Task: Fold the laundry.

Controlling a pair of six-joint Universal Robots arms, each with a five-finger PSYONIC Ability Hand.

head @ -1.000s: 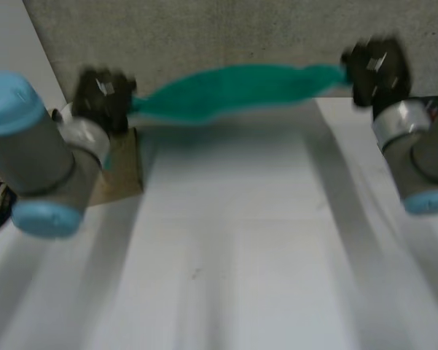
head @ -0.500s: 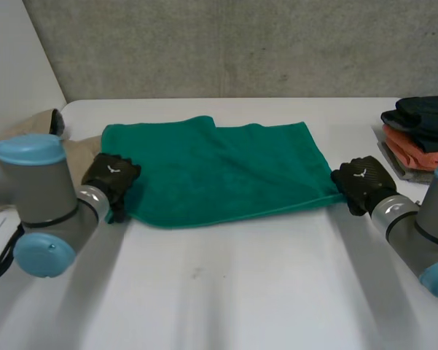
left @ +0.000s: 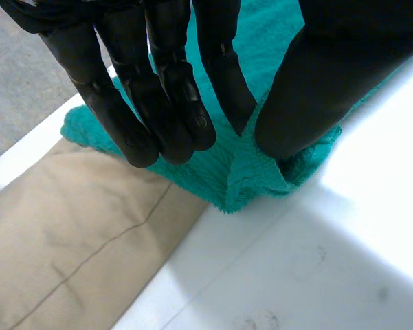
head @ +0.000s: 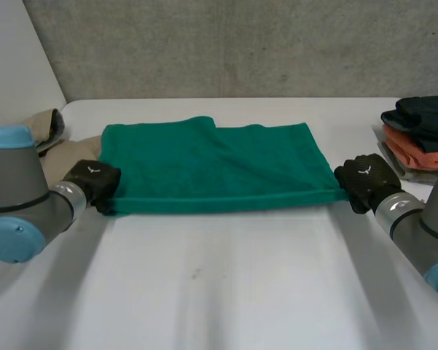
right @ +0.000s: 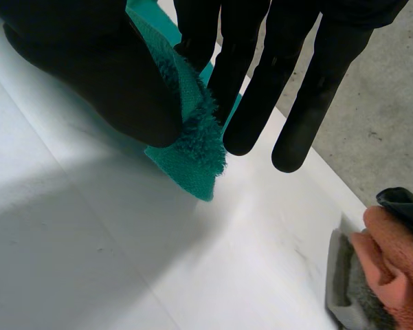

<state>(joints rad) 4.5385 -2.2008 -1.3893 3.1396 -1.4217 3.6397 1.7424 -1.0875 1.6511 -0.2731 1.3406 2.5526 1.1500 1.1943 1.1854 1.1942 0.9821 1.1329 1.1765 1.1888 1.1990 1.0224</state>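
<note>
item 1, green towel [head: 215,164]: we find it spread flat on the far half of the white table [head: 226,292], about midway between the table's left and right edges. its long near edge runs straight from one hand to the other. its far edge has a small step near the middle.

item 2, left hand [head: 93,182]: we place it at the towel's near left corner, close to the table's left edge. in the left wrist view we see straight fingers lying over the cloth and the thumb pressing from the other side, so the corner is pinched between them. the corner's tip pokes out just past the fingertips.

item 3, right hand [head: 364,181]: we place it at the towel's near right corner, toward the table's right edge. in the right wrist view we see the thumb and straight fingers nipping the fuzzy corner between them.

item 4, beige cloth [head: 65,153]: we log it at the table's left edge, touching the towel's left end.

item 5, stack of folded laundry [head: 419,138]: we log it at the table's right edge, apart from the towel, with a dark piece on top, orange beneath it and grey lowest.
</note>
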